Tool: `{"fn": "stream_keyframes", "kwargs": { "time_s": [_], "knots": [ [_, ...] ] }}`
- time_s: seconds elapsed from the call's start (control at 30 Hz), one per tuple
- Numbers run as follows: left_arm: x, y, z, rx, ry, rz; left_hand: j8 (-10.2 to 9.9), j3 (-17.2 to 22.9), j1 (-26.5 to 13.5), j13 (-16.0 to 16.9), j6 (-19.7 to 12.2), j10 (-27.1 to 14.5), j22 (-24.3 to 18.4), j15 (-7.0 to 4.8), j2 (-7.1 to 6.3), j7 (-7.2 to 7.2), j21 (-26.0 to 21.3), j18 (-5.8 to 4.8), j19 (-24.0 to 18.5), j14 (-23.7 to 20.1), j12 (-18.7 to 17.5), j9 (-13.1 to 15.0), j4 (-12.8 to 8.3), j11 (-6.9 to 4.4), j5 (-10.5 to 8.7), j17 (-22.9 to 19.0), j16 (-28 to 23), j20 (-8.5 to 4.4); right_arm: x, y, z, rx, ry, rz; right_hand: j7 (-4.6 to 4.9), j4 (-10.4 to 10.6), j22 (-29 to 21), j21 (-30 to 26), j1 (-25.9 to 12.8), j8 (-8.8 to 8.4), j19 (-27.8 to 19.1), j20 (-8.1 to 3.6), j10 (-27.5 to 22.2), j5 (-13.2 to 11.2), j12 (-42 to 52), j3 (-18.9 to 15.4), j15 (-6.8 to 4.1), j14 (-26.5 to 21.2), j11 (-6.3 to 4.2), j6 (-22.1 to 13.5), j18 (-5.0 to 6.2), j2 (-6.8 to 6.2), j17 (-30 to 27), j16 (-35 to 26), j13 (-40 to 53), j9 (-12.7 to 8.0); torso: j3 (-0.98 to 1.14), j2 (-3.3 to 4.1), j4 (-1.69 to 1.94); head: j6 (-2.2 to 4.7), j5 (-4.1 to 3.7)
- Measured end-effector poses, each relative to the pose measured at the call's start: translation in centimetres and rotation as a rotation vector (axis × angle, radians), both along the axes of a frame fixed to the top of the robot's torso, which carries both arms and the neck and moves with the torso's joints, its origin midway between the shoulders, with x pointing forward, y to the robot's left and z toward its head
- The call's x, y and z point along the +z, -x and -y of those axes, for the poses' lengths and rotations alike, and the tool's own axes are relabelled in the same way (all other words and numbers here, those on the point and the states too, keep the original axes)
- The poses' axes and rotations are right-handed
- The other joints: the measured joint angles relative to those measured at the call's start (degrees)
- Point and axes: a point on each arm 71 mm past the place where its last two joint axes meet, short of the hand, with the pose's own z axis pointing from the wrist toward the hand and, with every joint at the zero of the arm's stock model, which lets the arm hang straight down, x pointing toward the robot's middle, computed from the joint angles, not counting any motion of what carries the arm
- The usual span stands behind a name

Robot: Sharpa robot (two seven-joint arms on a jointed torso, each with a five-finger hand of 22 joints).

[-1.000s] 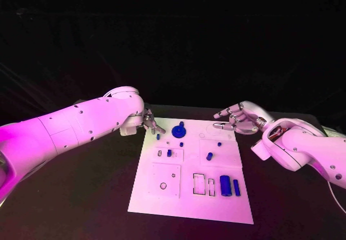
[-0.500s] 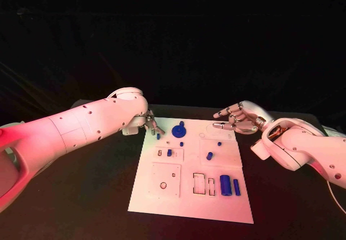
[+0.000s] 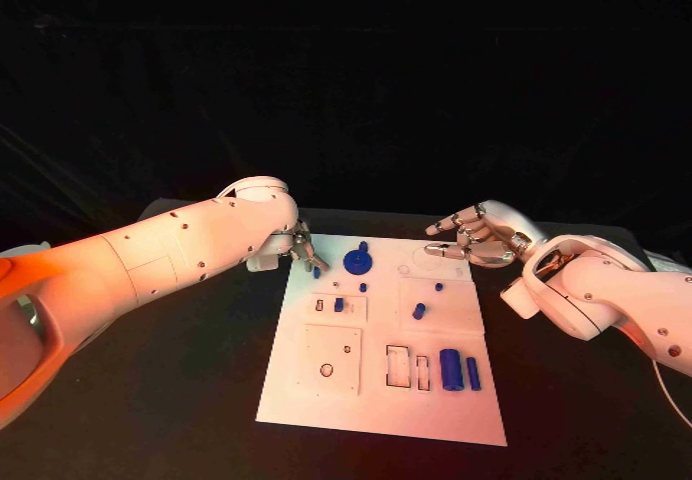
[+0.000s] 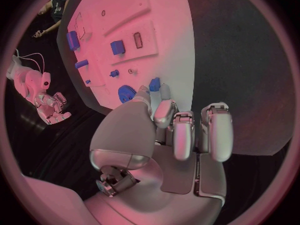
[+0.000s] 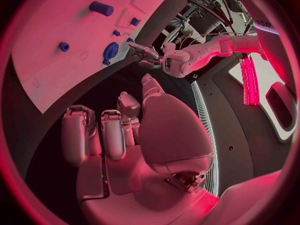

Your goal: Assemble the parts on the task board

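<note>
Plainly, the task board [image 3: 378, 400] bears no legible writing.

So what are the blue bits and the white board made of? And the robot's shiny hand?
The blue parts look like plastic: solid colour, dull surface. The white board seems a matte plate, maybe plastic, with cut-out slots. The left hand looks like metal, silvery and smooth with soft reflections, though it could be coated plastic.
</note>
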Motion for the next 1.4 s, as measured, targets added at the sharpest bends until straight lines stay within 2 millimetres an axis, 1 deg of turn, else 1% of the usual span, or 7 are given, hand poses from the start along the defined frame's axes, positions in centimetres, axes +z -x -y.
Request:
{"fn": "stream_keyframes", "kwargs": {
  "time_s": [0.3, 0.5, 0.83, 0.9, 1.07, 1.17, 1.4],
  "knots": [
    [0.0, 0.0, 0.1, -0.003, 0.010, 0.002, -0.08, 4.85, 7.30, -0.07, -0.08, -0.04, -0.01, -0.21, 1.78, -0.44, 0.00, 0.01, 0.00, 0.22, 0.00, -0.08, -3.20, 0.04, -0.04, 0.00, 0.00, 0.00, 0.0, 0.0, 0.0, 0.001, 0.000, -0.001, 0.00, 0.00, 0.00, 0.00, 0.00, 0.00, 0.00, 0.00, 0.00, 0.00, 0.00, 0.00, 0.00, 0.00, 0.00, 0.00, 0.00, 0.00, 0.05, 0.00, 0.00, 0.00, 0.00, -0.02, 0.02, -0.16, -0.01],
    [0.0, 0.0, 0.3, -0.010, 0.022, -0.004, -1.17, 10.70, 11.26, -0.80, -0.98, 0.01, -0.01, -0.21, 1.54, -0.10, 0.00, 0.01, 0.00, 0.21, -0.54, -0.50, -6.35, -0.01, -0.27, 0.05, 0.00, 0.00, 0.0, 0.0, 0.0, 0.002, 0.000, -0.002, 0.00, 0.00, 0.00, 0.00, 0.00, 0.00, 0.00, 0.00, 0.00, 0.00, 0.00, 0.00, 0.00, 0.00, 0.00, 0.00, 0.00, 0.00, 0.04, 0.00, 0.00, 0.00, 0.00, -0.02, 0.00, -0.35, -0.01],
    [-0.1, 0.1, 0.2, -0.016, 0.035, -0.016, -0.72, 14.75, 12.21, -0.67, -1.15, 0.01, -0.01, -0.20, 0.57, 0.09, 0.00, 0.00, 0.00, 0.21, -0.90, -0.44, -3.83, 0.00, -0.67, 0.04, 0.00, 0.00, 0.0, 0.0, 0.0, 0.004, 0.001, -0.003, 0.00, 0.00, 0.00, 0.00, 0.00, 0.00, 0.00, 0.00, 0.00, 0.00, 0.00, 0.00, 0.00, 0.00, 0.00, 0.00, 0.00, 0.00, 0.03, 0.00, 0.00, -0.01, 0.03, -0.02, 0.03, -0.47, -0.12],
    [-0.2, 0.2, 0.2, -0.019, 0.040, -0.015, -0.71, 15.24, 12.46, -0.47, -1.15, 0.23, -0.02, -0.20, 0.21, 0.09, 0.00, 0.01, 0.00, 0.21, -1.01, -0.44, -3.34, 0.17, -0.71, 0.04, 0.00, 0.00, 0.0, 0.0, 0.0, 0.004, 0.001, -0.003, 0.00, 0.00, 0.00, 0.00, 0.00, 0.00, 0.00, 0.00, 0.00, 0.00, 0.00, 0.00, 0.00, 0.00, 0.00, 0.00, 0.00, 0.00, 0.03, 0.00, 0.00, -0.01, 0.03, -0.02, 0.03, -0.48, -0.12],
    [0.0, 0.8, 0.3, -0.035, 0.062, -0.003, -0.59, 17.79, 11.61, -0.66, -1.14, 0.52, -0.02, -0.20, -2.70, 0.10, 0.00, 0.01, 0.00, 0.21, -1.04, -0.31, -2.72, -0.11, -0.71, 0.03, 0.00, 0.00, 0.0, 0.0, -0.1, 0.004, 0.001, -0.004, 0.00, 0.00, 0.00, 0.00, 0.00, 0.00, 0.00, 0.00, 0.00, 0.00, 0.00, 0.00, 0.00, 0.00, 0.00, 0.00, 0.00, 0.00, 0.03, 0.00, 0.00, -0.01, 0.03, -0.04, 0.03, -0.47, -0.03],
    [0.2, 1.5, 0.4, -0.050, 0.084, 0.011, -0.56, 20.24, 11.18, -0.20, -1.14, 0.73, -0.02, -0.20, -4.52, 0.10, 0.00, 0.00, 0.00, 0.21, -0.82, 1.97, -3.38, 0.08, -0.72, 0.03, 0.00, 0.00, 0.0, 0.0, 0.0, 0.003, 0.001, -0.004, 0.00, 0.00, 0.00, -0.18, 0.00, 0.00, 0.00, 0.00, 0.00, 0.00, 0.00, 0.00, 0.00, 0.00, 0.00, 0.00, 0.00, 0.00, 0.03, 0.00, 0.00, -0.01, 0.03, -0.05, 0.03, -0.46, -0.02],
    [0.8, 3.1, 0.6, -0.079, 0.136, 0.048, -0.54, 22.74, 10.48, -0.24, -0.93, 1.25, -0.02, -0.20, -6.44, 0.31, 0.26, 0.00, 0.00, 0.21, -0.80, 2.37, -3.27, -0.02, -0.83, 0.03, 0.00, 0.00, -0.1, -0.1, 0.2, -0.001, 0.002, -0.004, 0.00, 0.00, 0.00, -0.21, 0.00, 0.00, 0.00, 0.00, 0.00, 0.00, 0.00, 0.00, 0.00, 0.00, 0.00, 0.00, 0.00, 0.00, 0.02, 0.00, 0.00, -0.01, 0.03, -0.14, 0.13, -0.46, -0.02]
  ]
}}
